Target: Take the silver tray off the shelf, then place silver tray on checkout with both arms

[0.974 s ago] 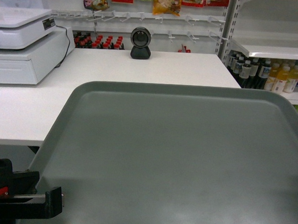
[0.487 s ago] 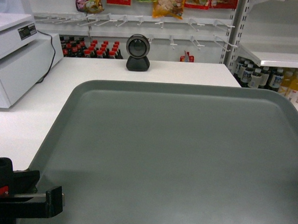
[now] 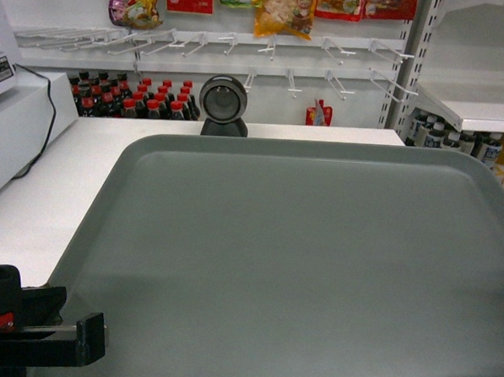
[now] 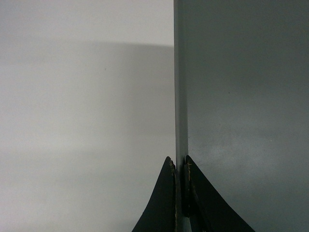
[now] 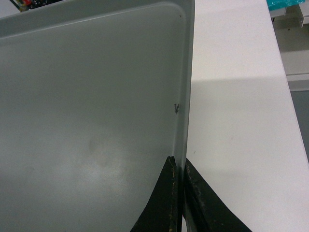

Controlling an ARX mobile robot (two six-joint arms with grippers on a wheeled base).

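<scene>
Pincers (image 4: pixel 179 166) (image 5: pixel 179 166) clamp tray (image 3: pixel 299 258), apparently above checkout (image 3: pixel 58 187).

The tray (image 3: pixel 299 267), flat matte grey-green with a low rim and rounded corners, is held level above the white checkout (image 3: pixel 57 195), both side rims pinched by grippers.

One silver tray (image 3: pixel 299 267) fills the head view over one white checkout counter (image 3: pixel 58 187), on which stands one round black scanner (image 3: pixel 223 102). Two grippers show, the left gripper (image 4: pixel 179 166) and the right gripper (image 5: pixel 178 166), one per wrist view. Six snack packets (image 3: pixel 282 8) hang above; the red-capped bottles (image 3: pixel 142 102) are too crowded to count.
</scene>
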